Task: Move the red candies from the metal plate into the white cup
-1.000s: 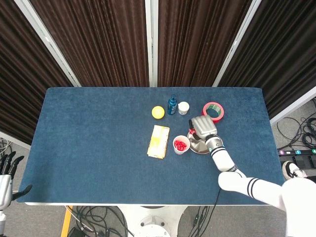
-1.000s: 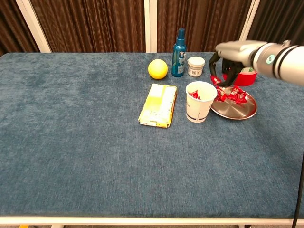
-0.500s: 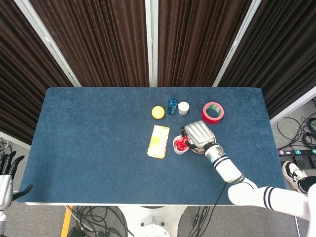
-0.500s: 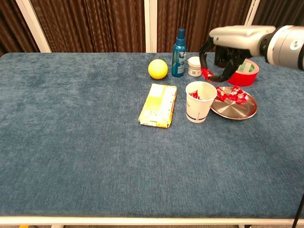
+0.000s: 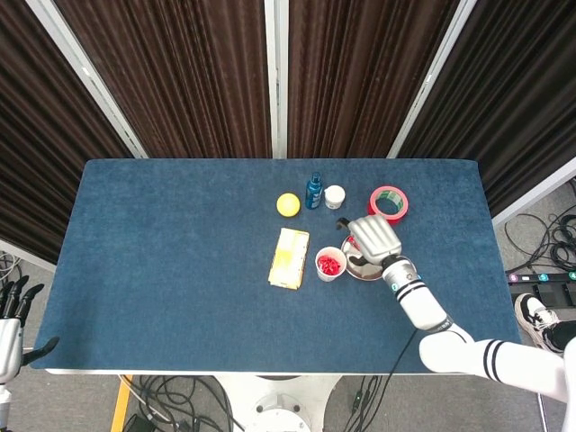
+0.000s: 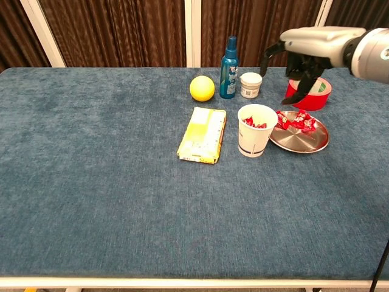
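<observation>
Cloth of deep blue covers the table, whose near part lies bare in the chest view. Off its near left corner, in the head view, the left hand is held above the height of the table top with its dark fingers spread and holding nothing. Toward the middle lies a flat yellow packet, and just right of it stands the white cup, upright, with red candies showing inside it. Touching or nearly touching the cup's right side sits the metal plate, and a few more red sweets rest on its far left part. Above the plate hovers the right hand, palm down, its fingers loosely curled downward and apart from the thumb; nothing shows between them. It is clear of the plate and the cup. Behind the plate, partly hidden by the fingers, lies a red tape roll. Farther back stand a small white jar, a blue spray bottle just left of it, and a yellow ball beyond the packet. Dark curtains hang behind the table.
</observation>
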Controlling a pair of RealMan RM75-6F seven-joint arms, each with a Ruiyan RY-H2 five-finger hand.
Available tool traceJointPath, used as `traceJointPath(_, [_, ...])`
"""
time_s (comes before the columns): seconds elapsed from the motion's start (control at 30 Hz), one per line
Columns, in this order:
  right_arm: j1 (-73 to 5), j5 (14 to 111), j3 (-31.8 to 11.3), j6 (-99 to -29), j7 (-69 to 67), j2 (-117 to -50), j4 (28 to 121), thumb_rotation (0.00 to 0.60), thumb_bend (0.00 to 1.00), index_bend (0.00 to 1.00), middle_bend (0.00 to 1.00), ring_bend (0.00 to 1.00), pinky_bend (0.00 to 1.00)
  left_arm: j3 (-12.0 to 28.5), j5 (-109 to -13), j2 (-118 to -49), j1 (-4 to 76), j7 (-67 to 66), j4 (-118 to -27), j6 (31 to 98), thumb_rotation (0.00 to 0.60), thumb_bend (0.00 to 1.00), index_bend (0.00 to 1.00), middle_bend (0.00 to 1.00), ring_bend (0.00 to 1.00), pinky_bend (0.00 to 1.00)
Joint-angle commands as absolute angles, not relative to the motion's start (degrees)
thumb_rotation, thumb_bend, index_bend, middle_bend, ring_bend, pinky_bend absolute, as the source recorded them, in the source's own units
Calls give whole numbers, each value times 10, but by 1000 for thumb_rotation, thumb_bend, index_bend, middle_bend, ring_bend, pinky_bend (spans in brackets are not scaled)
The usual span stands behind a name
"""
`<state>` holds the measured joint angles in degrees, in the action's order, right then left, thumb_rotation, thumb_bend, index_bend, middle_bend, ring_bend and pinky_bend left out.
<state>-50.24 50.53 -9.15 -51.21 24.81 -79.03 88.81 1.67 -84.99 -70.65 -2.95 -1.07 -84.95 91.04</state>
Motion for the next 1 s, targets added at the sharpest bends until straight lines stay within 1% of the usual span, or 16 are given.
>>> traceJointPath(0.03, [-501,463,-81,-510,279,-790,857,600,106,408,937,910,1000,17,-850,-708,-29,-10,-848,909,600,0,225,169,91,163])
traceJointPath(0.1, [-503,435,-73,-503,299,-805,831,600,108,452,937,910,1000,18,-851,-709,-27,-9,-847,908,600,0,225,169,91,163])
traceJointPath(0.2, [-511,395,-70,-479,308,-833,788,600,117,470,937,910,1000,17,-852,-710,-27,-9,-846,907,600,0,224,169,91,163])
traceJointPath(0.47, [-543,333,-65,-427,340,-908,673,600,134,474,937,909,1000,14,-848,-708,-30,-10,-849,906,600,0,224,169,91,163])
traceJointPath(0.6, [-557,313,-66,-413,355,-934,632,600,135,474,935,907,1000,15,-846,-707,-31,-11,-850,905,600,0,224,170,91,163])
traceJointPath(0.8, [-572,298,-70,-387,361,-960,588,600,134,474,934,904,1000,14,-844,-706,-32,-10,-851,903,600,0,224,169,91,163])
traceJointPath(1.0, [-581,302,-72,-378,360,-976,572,600,135,475,935,904,1000,14,-841,-705,-33,-9,-851,903,600,0,224,169,91,163])
